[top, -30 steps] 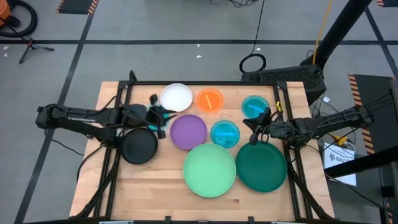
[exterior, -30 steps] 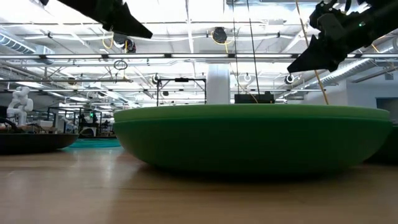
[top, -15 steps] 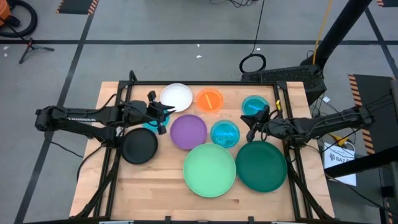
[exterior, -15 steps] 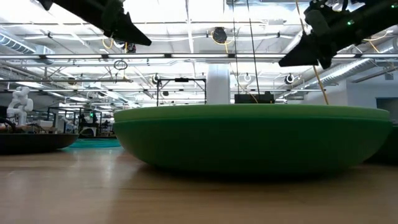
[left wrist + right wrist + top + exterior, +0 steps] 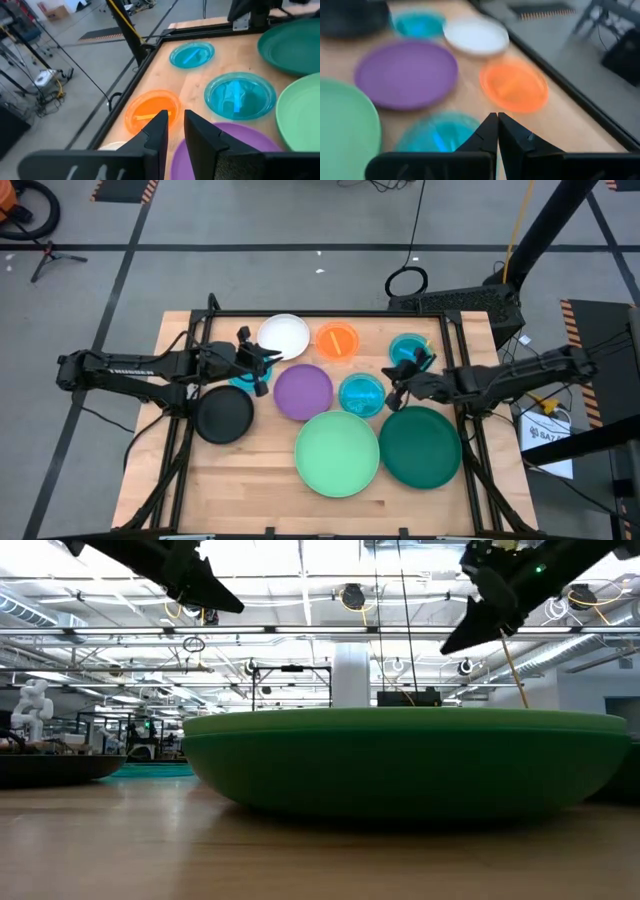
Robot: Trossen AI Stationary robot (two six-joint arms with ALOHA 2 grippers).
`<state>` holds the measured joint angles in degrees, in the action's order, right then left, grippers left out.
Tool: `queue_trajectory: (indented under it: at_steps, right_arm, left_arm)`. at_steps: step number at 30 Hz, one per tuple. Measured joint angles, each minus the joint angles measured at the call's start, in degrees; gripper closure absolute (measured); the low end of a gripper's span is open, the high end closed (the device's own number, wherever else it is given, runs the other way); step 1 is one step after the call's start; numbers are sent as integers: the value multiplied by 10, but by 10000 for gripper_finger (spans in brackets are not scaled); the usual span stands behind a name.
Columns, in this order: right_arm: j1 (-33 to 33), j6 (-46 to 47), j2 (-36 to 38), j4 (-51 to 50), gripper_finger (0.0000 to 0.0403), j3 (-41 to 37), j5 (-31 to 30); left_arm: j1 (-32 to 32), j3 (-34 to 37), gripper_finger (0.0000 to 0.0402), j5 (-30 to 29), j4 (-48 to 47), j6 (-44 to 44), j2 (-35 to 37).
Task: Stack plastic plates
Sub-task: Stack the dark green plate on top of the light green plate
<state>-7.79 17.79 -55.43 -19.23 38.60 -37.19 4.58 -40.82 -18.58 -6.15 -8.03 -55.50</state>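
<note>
Nothing is stacked yet; the plates lie spread in singles across the table [image 5: 175, 480].

Far row: white plate [image 5: 283, 336], orange plate [image 5: 337, 340], a cyan plate [image 5: 408, 348] at far right. Middle: purple plate [image 5: 303, 392], second cyan plate [image 5: 361, 394], a third cyan plate [image 5: 240, 383] mostly hidden under the left arm. Near side: black plate [image 5: 223, 415] at left, light green plate [image 5: 336, 452] centre, dark green plate [image 5: 420, 446] right; the two greens sit just beside each other.

Right gripper [image 5: 393, 389] hangs above the table between the middle cyan plate and the far-right cyan one, pointing left. Fingers are clenched together and carry nothing. Left gripper [image 5: 262, 360] hovers beside the white plate's left edge, jaws a narrow gap apart, also empty.

Risks as I see them:
- Plates are shallow with thin rims. A pinch on the edge could let one slip or pivot and drop onto a neighbour.
- Right jaws are clenched; coming down on a rim like that would only push the plate, likely into the purple or orange one.
- Both arms point towards the centre, so a clash is possible if both go for the middle plates.
- Small plates laid under bigger ones would make a wobbly stack.
</note>
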Motion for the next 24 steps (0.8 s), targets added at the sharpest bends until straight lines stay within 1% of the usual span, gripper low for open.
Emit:
queue_trajectory:
  at_steps: [2,5,8,12,14,17,24]
  right_arm:
    - [0,33,-17,-71,397,27,3]
    - [0,83,-36,-153,397,50,47]
    - [0,109,-50,-196,397,58,134]
    - [-2,151,-58,-194,397,63,292]
    - [-14,179,-62,-191,397,69,336]
    - [-43,207,-70,-189,397,70,358]
    - [-133,275,-110,-187,400,70,356]
  left_arm:
    - [0,0,332,0,0,23,0]
    - [0,0,332,0,0,46,0]
    - [0,0,332,0,0,71,0]
    - [0,0,332,0,0,94,0]
    - [0,0,332,0,0,99,0]
    - [0,0,332,0,0,109,0]
    - [-1,-1,332,0,0,121,0]
